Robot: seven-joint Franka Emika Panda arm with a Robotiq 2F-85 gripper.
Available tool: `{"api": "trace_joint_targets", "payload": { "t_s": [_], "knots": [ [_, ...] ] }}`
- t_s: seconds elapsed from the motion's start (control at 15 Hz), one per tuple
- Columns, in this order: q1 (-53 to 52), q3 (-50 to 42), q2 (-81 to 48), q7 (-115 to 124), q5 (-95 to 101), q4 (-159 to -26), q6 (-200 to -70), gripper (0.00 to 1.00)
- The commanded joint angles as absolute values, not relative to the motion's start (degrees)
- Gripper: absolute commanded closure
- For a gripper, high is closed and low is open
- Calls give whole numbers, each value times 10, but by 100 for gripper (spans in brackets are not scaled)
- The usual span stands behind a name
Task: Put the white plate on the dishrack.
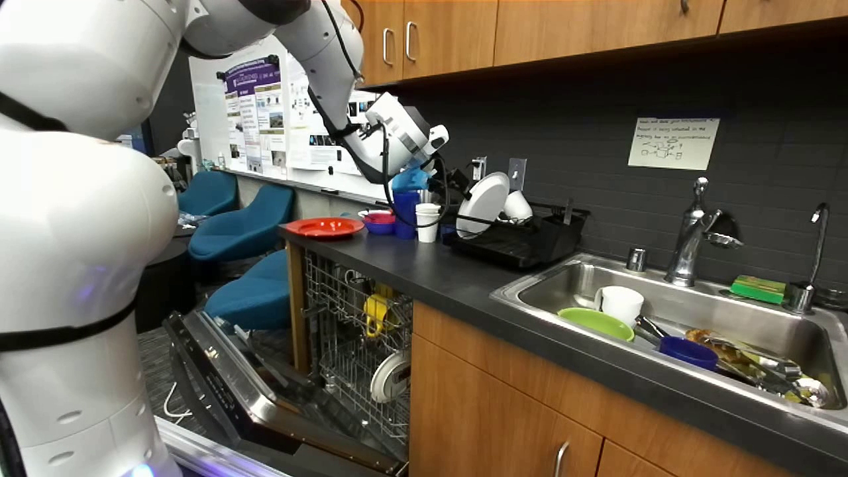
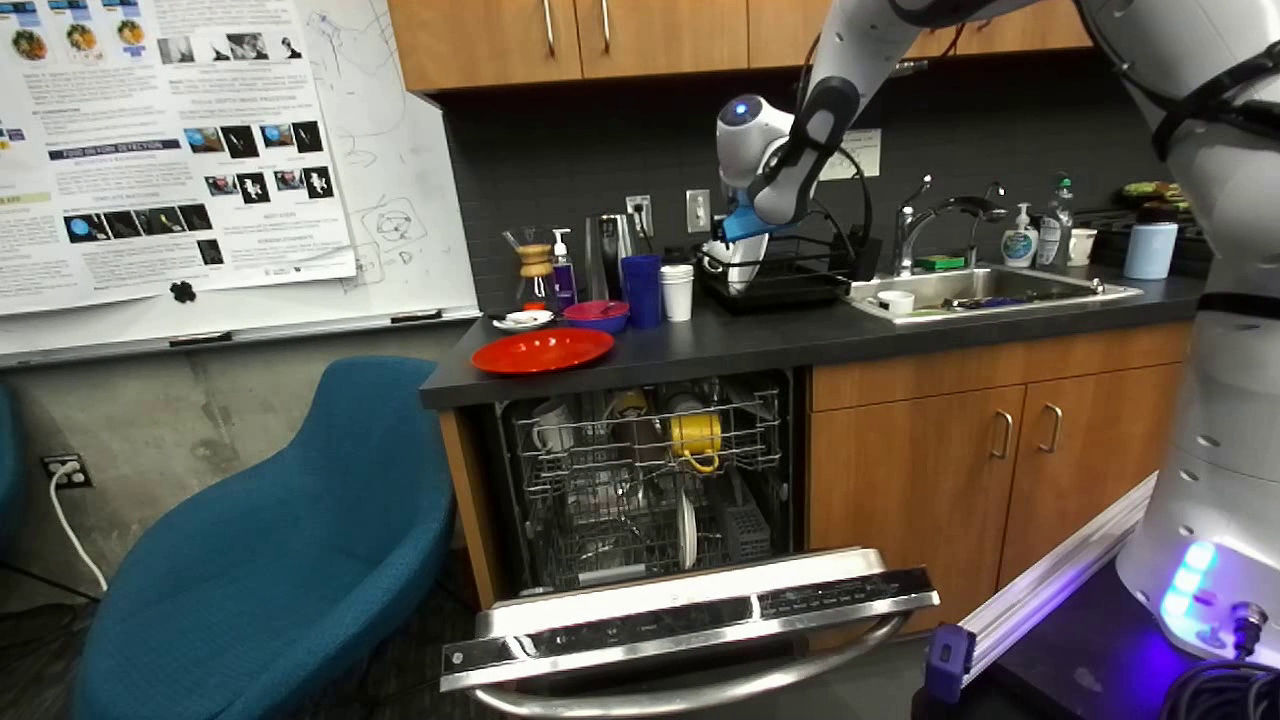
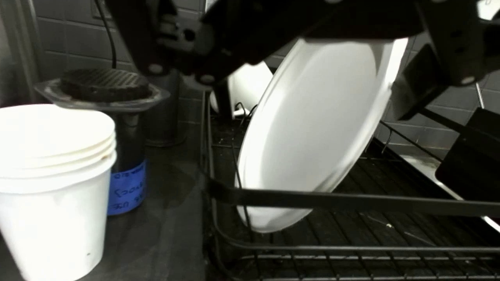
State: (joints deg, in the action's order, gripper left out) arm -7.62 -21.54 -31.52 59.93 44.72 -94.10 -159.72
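Gripper (image 3: 315, 103) spread, w/ white plate (image 3: 308, 128) in its gap, tilted in dishrack (image 3: 371, 202) below; any contact hard to tell. Prob. best: check plate's steady, then back straight off w/o dragging.

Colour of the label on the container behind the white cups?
Blue, with dark writing; the label shows best in the wrist view.

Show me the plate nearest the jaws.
The white plate tilted in the dishrack, right by the jaws; the red plate and the dishwasher plate are farther off.

Place: lab or office kitchenette | sink (image 1: 702, 313) | dishwasher (image 2: 690, 627) | whiteboard (image 2: 385, 130) | research posters (image 2: 180, 170)
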Motion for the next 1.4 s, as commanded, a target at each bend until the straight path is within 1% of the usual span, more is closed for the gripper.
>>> {"api": "trace_joint_targets", "payload": {
  "t_s": [0.0,0.2,0.47,0.67,0.8,1.07,1.13,1.33],
  "knots": [
    [-114,-280,-320,649,532,-923,-1592,0],
    [-131,-314,-304,678,587,-938,-1582,0],
    [-151,-316,-256,675,603,-1005,-1595,0],
    [-148,-281,-186,626,570,-1098,-1621,0],
    [-162,-284,-146,637,589,-1142,-1631,0],
    [-191,-300,-63,659,653,-1201,-1606,0],
    [-190,-294,-42,648,651,-1219,-1602,0],
    [-178,-262,32,499,522,-1314,-1613,0]
  ]
}}
